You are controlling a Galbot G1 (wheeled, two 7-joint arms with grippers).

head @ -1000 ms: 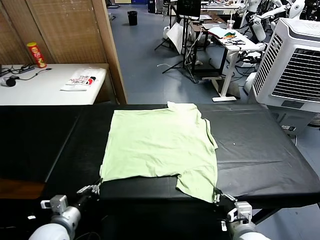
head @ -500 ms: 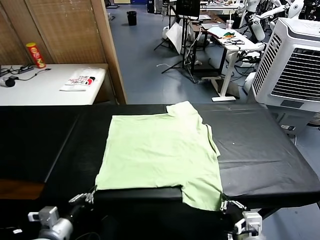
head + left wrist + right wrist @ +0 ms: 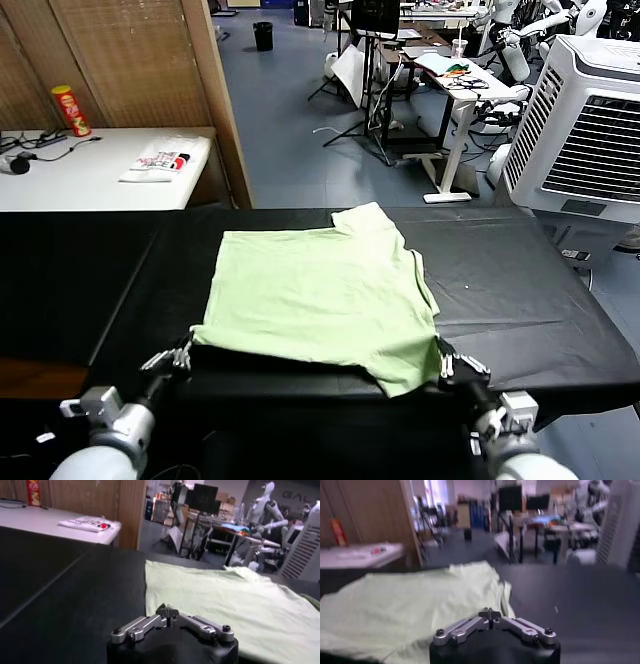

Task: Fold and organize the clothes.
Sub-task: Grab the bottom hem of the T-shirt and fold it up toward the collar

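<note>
The clothes are one pale green shirt (image 3: pixel 320 290) spread flat on the black table (image 3: pixel 520 300), collar at the right side. My left gripper (image 3: pixel 186 348) is shut on the shirt's near-left hem corner. My right gripper (image 3: pixel 447 362) is shut on the near-right corner. The near edge is held a little above the table, with a shadow under it. In the left wrist view the left gripper (image 3: pixel 167 611) is pinched shut, with the shirt (image 3: pixel 225 595) stretching away beyond it. The right wrist view shows the right gripper (image 3: pixel 490 613) shut against the shirt (image 3: pixel 410 600).
A white side table (image 3: pixel 60 180) at the far left carries a red can (image 3: pixel 72 108) and a white printed packet (image 3: pixel 165 158). A wooden partition (image 3: pixel 215 90) stands behind the black table. A large white air cooler (image 3: pixel 590 120) stands at the right.
Both grippers have pulled the near edge towards me, then risen and moved away from me. Part of the shirt still droops at the table's front edge.
</note>
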